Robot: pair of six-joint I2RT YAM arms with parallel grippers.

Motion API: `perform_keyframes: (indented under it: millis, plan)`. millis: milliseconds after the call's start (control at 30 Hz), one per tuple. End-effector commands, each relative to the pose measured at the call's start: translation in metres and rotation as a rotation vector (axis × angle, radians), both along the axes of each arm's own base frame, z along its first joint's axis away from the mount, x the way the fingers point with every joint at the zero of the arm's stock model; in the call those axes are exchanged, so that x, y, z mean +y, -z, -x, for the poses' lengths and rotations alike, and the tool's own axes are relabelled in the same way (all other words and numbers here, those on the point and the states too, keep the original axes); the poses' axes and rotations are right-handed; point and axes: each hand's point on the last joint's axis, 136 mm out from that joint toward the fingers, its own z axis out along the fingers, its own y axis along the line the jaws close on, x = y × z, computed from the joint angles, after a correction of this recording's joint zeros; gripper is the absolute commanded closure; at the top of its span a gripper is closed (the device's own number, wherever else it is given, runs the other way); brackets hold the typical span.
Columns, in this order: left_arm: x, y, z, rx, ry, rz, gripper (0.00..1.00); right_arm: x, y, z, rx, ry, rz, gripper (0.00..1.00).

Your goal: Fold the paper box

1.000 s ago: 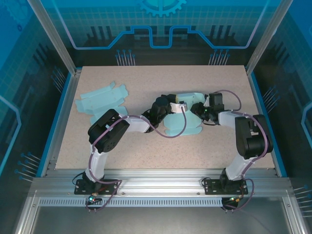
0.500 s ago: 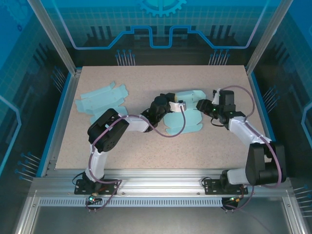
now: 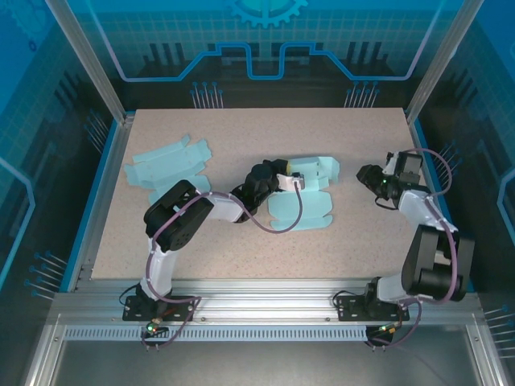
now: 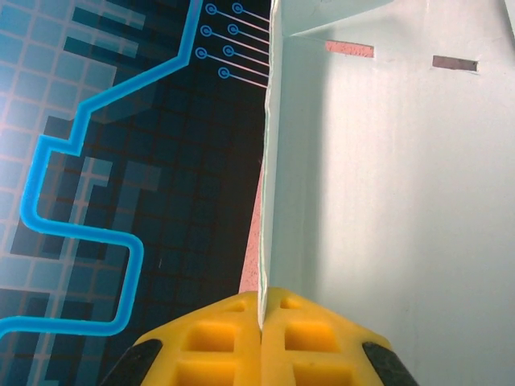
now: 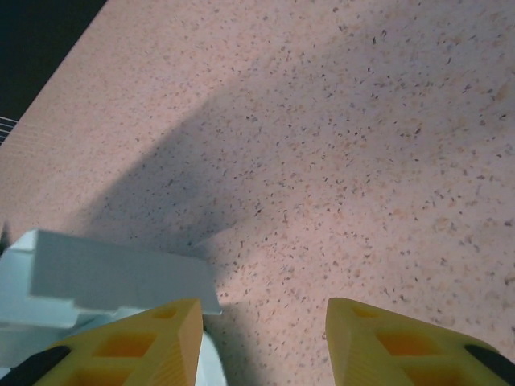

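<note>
Paper box sits mid-table, partly folded, one panel raised. Left gripper jaws are clamped on that panel's edge. Right gripper jaws stand apart, right of the box.

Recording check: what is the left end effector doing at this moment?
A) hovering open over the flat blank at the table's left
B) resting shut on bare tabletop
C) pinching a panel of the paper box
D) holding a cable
C: in the left wrist view the left end effector has its yellow fingers closed on the thin edge of a panel of the paper box.
</note>
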Motion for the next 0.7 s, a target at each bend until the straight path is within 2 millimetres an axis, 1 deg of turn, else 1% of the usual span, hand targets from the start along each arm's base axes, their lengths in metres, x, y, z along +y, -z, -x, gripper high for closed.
perform_keyframes:
  millis: [0, 200, 367, 467, 567, 667]
  plan:
    - [-0.003, -0.018, 0.002, -0.074, 0.031, 0.017, 1.00, 0.006, -0.004, -0.023, -0.045, -0.076, -0.036, 0.55]
    - [-0.004, -0.014, 0.002, -0.090, 0.040, -0.003, 1.00, 0.015, 0.013, -0.051, -0.037, -0.130, -0.038, 0.56]
    - [-0.007, -0.010, 0.003, -0.102, 0.063, -0.032, 1.00, 0.031, 0.020, -0.067, -0.039, -0.205, -0.018, 0.55]
    - [-0.008, -0.005, 0.001, -0.115, 0.065, -0.060, 1.00, 0.041, 0.027, -0.071, -0.025, -0.238, 0.001, 0.55]
    - [-0.008, 0.004, 0.001, -0.124, 0.072, -0.097, 1.00, 0.046, 0.038, -0.070, -0.009, -0.246, -0.001, 0.54]
    - [-0.009, 0.011, 0.002, -0.138, 0.081, -0.136, 1.00, 0.049, 0.041, -0.070, -0.005, -0.249, -0.025, 0.55]
